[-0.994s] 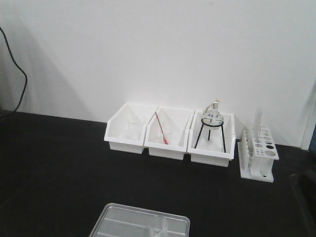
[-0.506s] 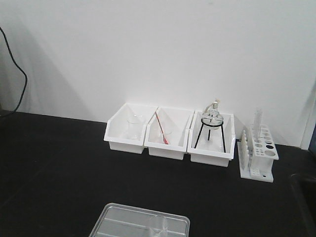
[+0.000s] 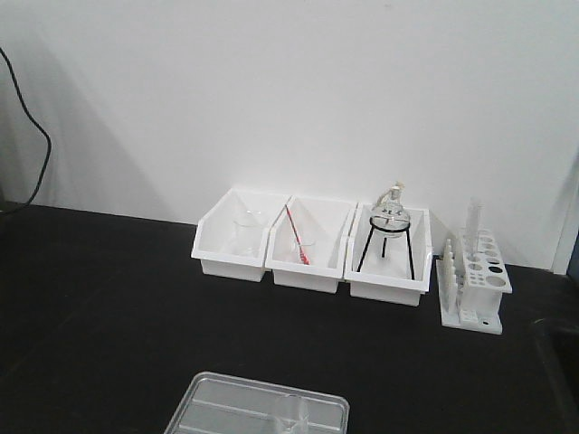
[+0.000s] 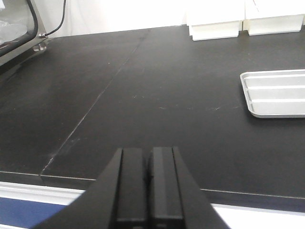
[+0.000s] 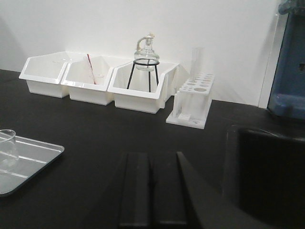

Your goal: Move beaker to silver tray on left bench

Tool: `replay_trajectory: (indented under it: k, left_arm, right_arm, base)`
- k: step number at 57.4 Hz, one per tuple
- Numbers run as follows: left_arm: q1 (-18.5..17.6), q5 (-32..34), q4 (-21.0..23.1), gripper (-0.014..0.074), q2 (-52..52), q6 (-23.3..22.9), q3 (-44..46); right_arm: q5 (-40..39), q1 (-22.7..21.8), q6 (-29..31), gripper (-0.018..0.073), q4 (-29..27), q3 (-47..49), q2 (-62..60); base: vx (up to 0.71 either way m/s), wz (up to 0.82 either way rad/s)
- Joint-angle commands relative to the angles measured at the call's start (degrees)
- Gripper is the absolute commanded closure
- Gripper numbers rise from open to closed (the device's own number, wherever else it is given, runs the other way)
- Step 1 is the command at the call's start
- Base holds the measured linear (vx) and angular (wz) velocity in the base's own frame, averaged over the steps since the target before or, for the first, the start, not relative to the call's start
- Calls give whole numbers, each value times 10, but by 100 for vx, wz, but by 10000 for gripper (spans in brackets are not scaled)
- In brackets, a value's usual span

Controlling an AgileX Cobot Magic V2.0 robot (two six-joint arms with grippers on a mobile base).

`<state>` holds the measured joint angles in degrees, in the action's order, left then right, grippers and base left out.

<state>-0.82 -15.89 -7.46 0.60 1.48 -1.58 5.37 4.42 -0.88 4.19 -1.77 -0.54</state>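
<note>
On the left bench [image 3: 109, 307], the silver tray [image 5: 28, 164] was seen lying flat near the front edge, and the beaker [image 5: 7, 148] was already standing upright inside it, at the end of the tray nearest the right arm; in the front view only a faint glassy shape could be made out there. Both arms were held low and well apart from the tray. The left gripper [image 4: 147, 164] was clenched, its jaws pressed together with nothing between them, and the right gripper [image 5: 151, 171] was likewise closed and empty. The transfer was judged to be done, with only the retreat left. That retreat would best be made slowly and away from the tray, so that the light glass was not brushed or tipped. The white bins [image 3: 308, 244], the flask on its tripod [image 3: 387, 231] and the tube rack [image 3: 472, 280] stood undisturbed against the wall and needed no handling.
</note>
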Motion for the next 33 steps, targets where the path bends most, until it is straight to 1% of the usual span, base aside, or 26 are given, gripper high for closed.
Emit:
replay_trajectory:
  k: [1,33]
  left_arm:
    - [-1,44,3,602,10,-3,-16]
    - [-1,44,3,602,10,-3,-16]
  right_arm:
    - [-43,1,1,568,2,-7,-6]
    - [-43,1,1,568,2,-7,-6]
  base:
    - [0,0]
    - [0,0]
